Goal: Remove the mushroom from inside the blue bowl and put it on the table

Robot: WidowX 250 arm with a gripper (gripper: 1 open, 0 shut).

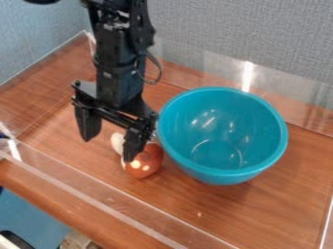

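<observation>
The mushroom (142, 164) lies on its side on the table (53, 97), its reddish-brown cap toward the front and its cream stem pointing back under the gripper. My gripper (113, 143) hangs just above it, pointing down, jaws spread wide and open, holding nothing. The blue bowl (221, 136) stands upright and empty immediately to the right of the mushroom, its rim close to my right finger (144, 138).
Low clear acrylic walls (78, 190) edge the table at the front and left, and another clear panel (267, 83) stands behind the bowl. Bare wood shows in front of the bowl and to the left of the gripper.
</observation>
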